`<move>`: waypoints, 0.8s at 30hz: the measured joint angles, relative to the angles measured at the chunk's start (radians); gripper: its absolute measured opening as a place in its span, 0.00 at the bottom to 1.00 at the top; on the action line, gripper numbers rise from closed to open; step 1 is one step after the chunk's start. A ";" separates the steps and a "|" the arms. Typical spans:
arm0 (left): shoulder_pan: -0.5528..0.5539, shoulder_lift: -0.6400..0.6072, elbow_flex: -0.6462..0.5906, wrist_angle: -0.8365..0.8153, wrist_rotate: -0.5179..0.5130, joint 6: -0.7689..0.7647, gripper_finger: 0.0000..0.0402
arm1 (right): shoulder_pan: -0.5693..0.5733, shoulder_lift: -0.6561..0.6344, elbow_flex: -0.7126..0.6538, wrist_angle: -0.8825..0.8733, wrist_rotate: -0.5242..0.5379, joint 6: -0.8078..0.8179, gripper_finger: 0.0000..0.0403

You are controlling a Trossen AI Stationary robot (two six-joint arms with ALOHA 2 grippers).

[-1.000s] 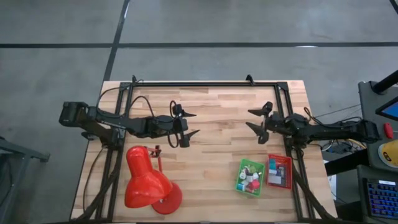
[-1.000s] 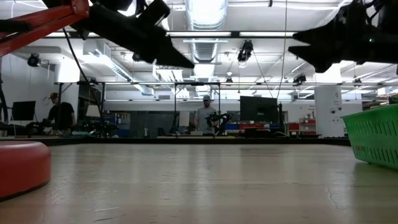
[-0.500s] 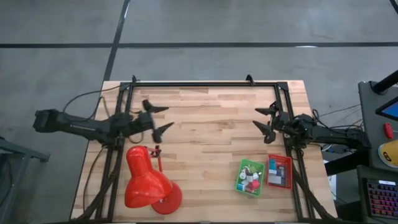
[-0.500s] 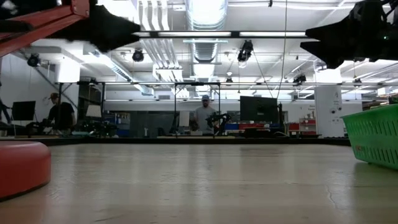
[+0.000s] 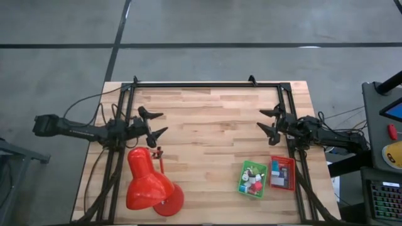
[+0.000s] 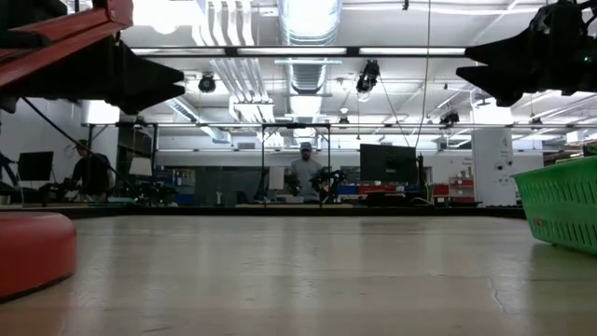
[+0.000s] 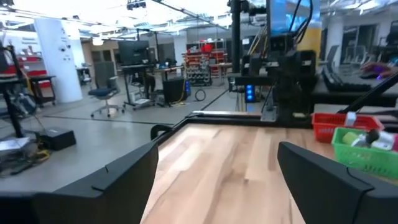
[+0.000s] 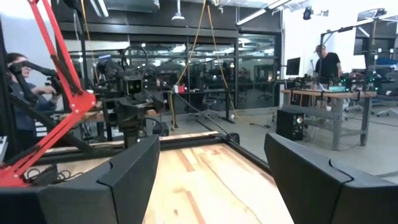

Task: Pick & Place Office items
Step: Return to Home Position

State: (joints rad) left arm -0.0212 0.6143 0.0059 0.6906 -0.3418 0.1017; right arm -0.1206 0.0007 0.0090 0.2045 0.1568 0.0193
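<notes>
Over the plank-wood table, left gripper and right gripper hold jaws spread.

The floor is grey concrete crossed by dark seams. The hall is wide and open under a white ceiling hung with bright strip lights and pipework. A dark monitor stands far back, near a white pillar. One person stands in the middle distance, and a second person is off to the side by dark screens. Elsewhere there is a blue office chair on the bare floor, with red shelves behind it. A glass wall in dark frames closes one side. Beside it, a third person stands behind a desk.
</notes>
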 joint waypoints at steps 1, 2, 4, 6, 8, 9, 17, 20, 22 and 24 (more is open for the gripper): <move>0.000 -0.002 0.000 -0.004 -0.007 0.005 0.84 | 0.000 0.000 0.000 0.001 0.000 0.000 0.71; 0.000 -0.008 0.000 -0.007 -0.011 0.006 0.84 | 0.000 0.000 0.000 0.002 0.001 0.000 0.71; 0.000 -0.029 0.000 -0.003 -0.014 0.016 0.84 | 0.000 0.000 0.000 0.007 0.000 -0.001 0.72; 0.000 -0.062 0.000 -0.007 -0.014 0.035 0.83 | 0.000 0.000 0.000 0.005 0.001 -0.001 0.72; 0.000 -0.109 0.000 -0.014 -0.014 0.058 0.83 | 0.000 0.000 0.000 0.001 0.001 -0.001 0.73; 0.000 -0.136 0.000 -0.026 -0.014 0.069 0.84 | 0.000 0.000 0.000 0.000 0.000 -0.001 0.73; 0.000 -0.435 0.000 -0.397 -0.016 0.004 0.83 | 0.000 0.000 0.000 -0.015 0.001 0.000 0.72; 0.000 -0.572 0.000 -0.526 -0.017 -0.012 0.84 | 0.000 0.000 0.000 -0.015 0.001 0.000 0.73; 0.000 -0.616 0.001 -0.561 -0.022 -0.009 0.84 | 0.000 0.000 0.000 -0.015 0.001 0.000 0.73; 0.000 -0.611 0.005 -0.578 -0.024 0.000 0.83 | 0.000 0.000 0.000 -0.014 0.002 0.001 0.73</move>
State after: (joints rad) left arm -0.0208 0.0036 0.0112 0.1130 -0.3660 0.1021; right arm -0.1203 0.0006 0.0091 0.1902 0.1587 0.0202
